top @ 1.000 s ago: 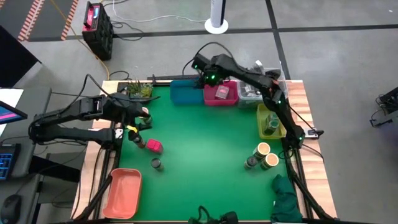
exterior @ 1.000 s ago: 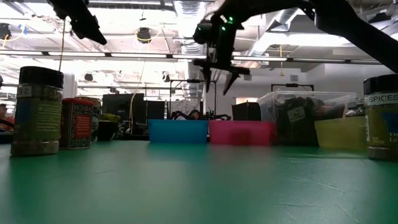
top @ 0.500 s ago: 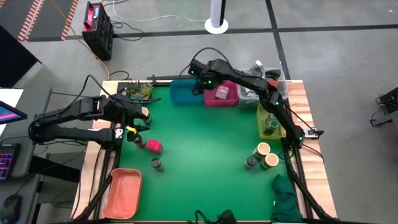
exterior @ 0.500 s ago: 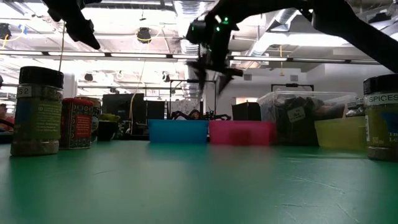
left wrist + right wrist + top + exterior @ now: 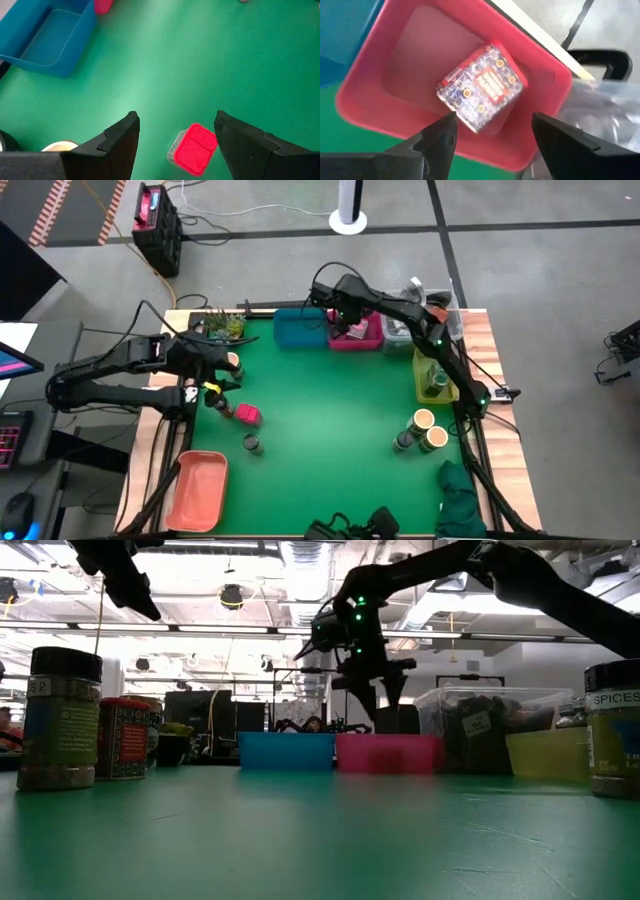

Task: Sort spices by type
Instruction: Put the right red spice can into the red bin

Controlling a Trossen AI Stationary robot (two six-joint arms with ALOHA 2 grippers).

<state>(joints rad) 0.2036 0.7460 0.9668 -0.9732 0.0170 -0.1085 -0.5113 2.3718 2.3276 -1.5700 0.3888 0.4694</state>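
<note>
My right gripper [image 5: 492,135] hangs open over the pink bin [image 5: 362,338] at the table's far edge, fingers pointing down into it and touching nothing. A silvery patterned pack [image 5: 481,90] with a red label lies on the bin's floor. My left gripper [image 5: 175,145] waits open above the table's left side, over a pink-lidded pack [image 5: 195,149] standing on the green mat. Near it stand a tan-topped jar [image 5: 232,361], a red jar [image 5: 224,408] and a dark-lidded jar [image 5: 252,444]. Two tan-topped jars [image 5: 428,428] and a dark jar [image 5: 403,442] stand at the right. Green jars sit in the yellow bin [image 5: 436,376].
A blue bin [image 5: 299,328] stands left of the pink bin, a clear tub of clutter [image 5: 402,328] right of it. A potted plant [image 5: 224,325] is at the far left, an orange tray [image 5: 197,488] at the near left, and a green cloth [image 5: 460,500] at the near right.
My right gripper has come down toward the pink bin, shifting a little toward the table's right edge from over the seam between the blue and pink bins. Its wrist has rolled and tipped more steeply downward. The fingers have stayed open.
</note>
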